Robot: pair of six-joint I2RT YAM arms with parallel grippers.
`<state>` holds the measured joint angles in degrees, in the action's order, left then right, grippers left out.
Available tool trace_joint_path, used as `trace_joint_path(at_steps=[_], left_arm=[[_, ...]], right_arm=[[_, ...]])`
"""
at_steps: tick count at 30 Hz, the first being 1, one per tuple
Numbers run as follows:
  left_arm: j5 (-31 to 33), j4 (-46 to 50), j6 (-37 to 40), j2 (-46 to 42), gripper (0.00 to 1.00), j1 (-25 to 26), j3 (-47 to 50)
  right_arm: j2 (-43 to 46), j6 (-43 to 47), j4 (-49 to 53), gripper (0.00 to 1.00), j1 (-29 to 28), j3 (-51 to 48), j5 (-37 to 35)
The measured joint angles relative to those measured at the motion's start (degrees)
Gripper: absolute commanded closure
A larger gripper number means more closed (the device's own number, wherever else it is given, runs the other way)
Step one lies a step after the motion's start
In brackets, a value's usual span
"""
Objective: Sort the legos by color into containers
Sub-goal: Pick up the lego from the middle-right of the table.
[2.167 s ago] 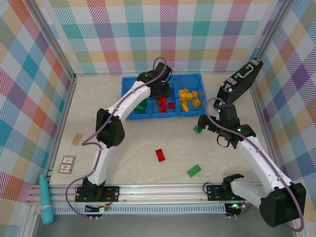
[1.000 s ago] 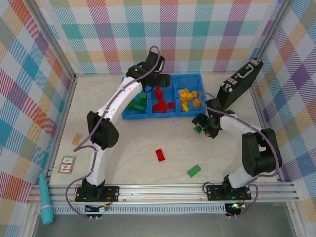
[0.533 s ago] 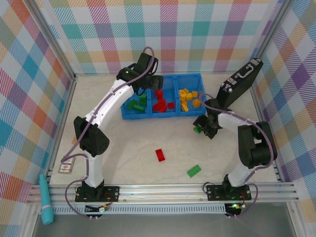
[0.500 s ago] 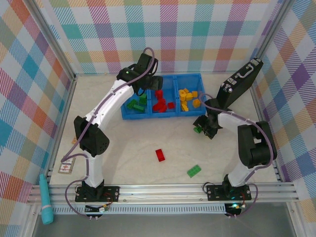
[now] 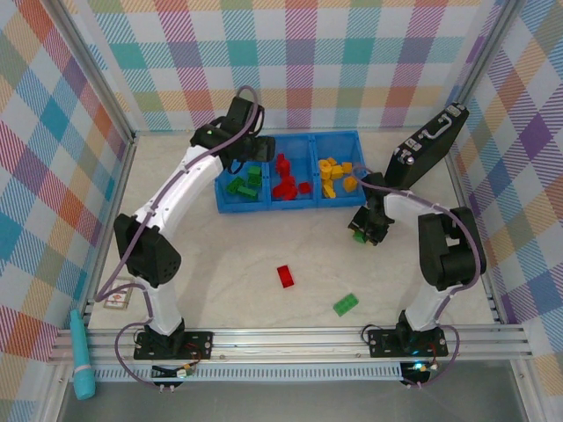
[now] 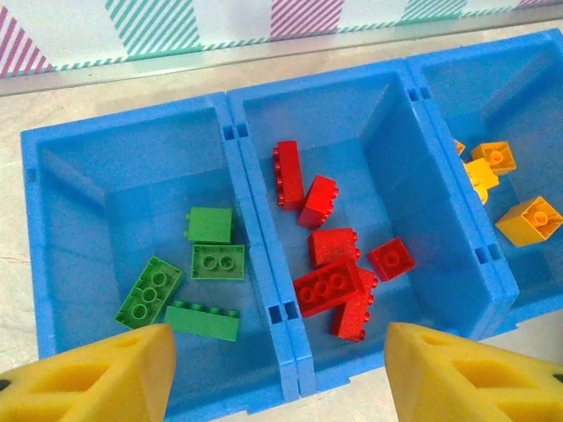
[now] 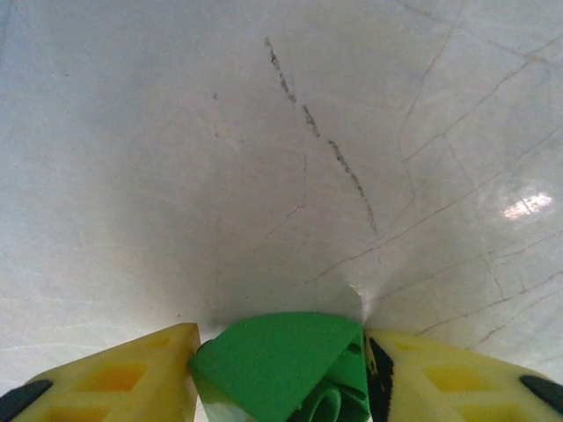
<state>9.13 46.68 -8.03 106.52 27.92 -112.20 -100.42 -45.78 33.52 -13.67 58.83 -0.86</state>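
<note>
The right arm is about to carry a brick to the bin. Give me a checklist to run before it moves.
1. Grip: ok, the right gripper pinches the green brick on both sides.
2. Brick held square: not ok, it sits tilted in the grip.
3. Brick off the table: cannot tell.
4. Room in the green compartment: ok, it holds four green bricks and has bare floor left.
5. Path to the bin: probably not ok, the left gripper hangs open by that compartment.

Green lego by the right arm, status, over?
Right gripper closed on green lego. Left gripper open, empty, at blue bin. Left gripper blocking the way.
</note>
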Motion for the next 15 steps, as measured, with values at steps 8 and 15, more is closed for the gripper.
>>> trace_joint_path(at_steps=[8,15], left_arm=[[-0.07,-0.83,0.00,-1.11,0.36,-1.38,2.97],[-1.07,-1.42,0.33,-5.33,0.35,-4.74,7.39]], right_arm=[[-0.76,1.57,0.87,0.68,-0.59,0.72,-0.90],[-0.76,5.62,3.08,0.75,-2.23,2.58,-2.82]])
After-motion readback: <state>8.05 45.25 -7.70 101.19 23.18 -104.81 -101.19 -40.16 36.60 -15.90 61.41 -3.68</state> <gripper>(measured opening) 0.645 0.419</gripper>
